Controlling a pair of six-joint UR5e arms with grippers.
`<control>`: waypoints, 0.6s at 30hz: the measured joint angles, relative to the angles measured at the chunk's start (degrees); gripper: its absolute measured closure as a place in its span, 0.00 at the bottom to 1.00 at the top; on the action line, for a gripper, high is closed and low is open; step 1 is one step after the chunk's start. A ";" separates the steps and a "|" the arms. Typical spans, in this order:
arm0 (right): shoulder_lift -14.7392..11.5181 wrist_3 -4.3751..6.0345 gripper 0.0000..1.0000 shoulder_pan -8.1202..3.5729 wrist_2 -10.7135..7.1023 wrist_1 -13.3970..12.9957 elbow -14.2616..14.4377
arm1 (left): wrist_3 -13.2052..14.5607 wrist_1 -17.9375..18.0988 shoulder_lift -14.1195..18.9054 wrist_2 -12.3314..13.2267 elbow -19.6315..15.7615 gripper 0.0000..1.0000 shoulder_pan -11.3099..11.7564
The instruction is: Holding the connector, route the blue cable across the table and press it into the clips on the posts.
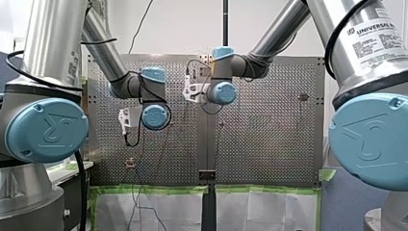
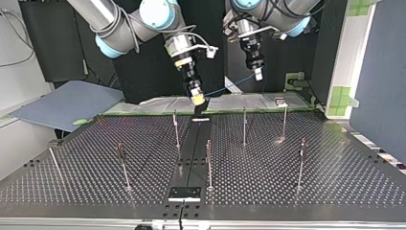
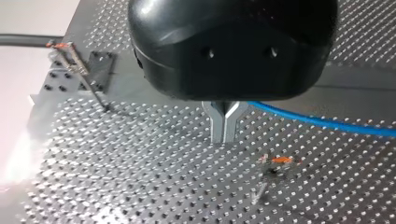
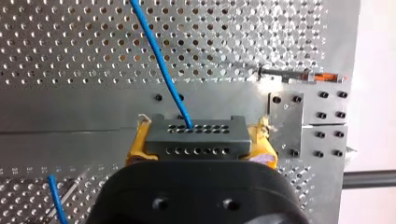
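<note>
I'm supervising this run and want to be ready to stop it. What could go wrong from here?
The blue cable leaves the connector at a slant; a tug could twist it out of my right pincer's yellow pads. The cable's free span to my left pincer might catch on a thin post as it comes down.

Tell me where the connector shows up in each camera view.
Front view: not visible.
Top view: connector, a dark block under the yellow pads of my right gripper.
Left wrist view: not in it.
Right wrist view: clamped between the yellow pads.
Shared landmark: the blue cable, in the top and both wrist views.
</note>
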 joint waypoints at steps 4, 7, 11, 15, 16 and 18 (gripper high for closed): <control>0.17 0.15 1.00 0.55 0.00 1.93 -1.42 | 0.13 -1.87 1.87 -0.42 0.75 1.00 0.69; 0.59 0.34 1.00 0.97 0.00 3.41 -2.50 | 0.23 -3.39 3.40 -0.55 1.48 1.00 1.33; 1.95 0.43 1.00 1.67 0.00 5.20 -4.36 | 0.55 -5.49 5.49 -0.57 2.90 1.00 2.27; 2.71 0.47 1.00 2.30 0.00 6.65 -6.25 | 0.77 -7.34 7.33 -0.54 4.17 1.00 3.18; 2.80 0.51 1.00 2.42 0.00 7.02 -6.71 | 0.81 -7.80 7.81 -0.53 4.40 1.00 3.40; 2.94 0.64 1.00 2.69 0.00 7.90 -7.74 | 1.06 -8.86 8.87 -0.52 4.81 1.00 3.93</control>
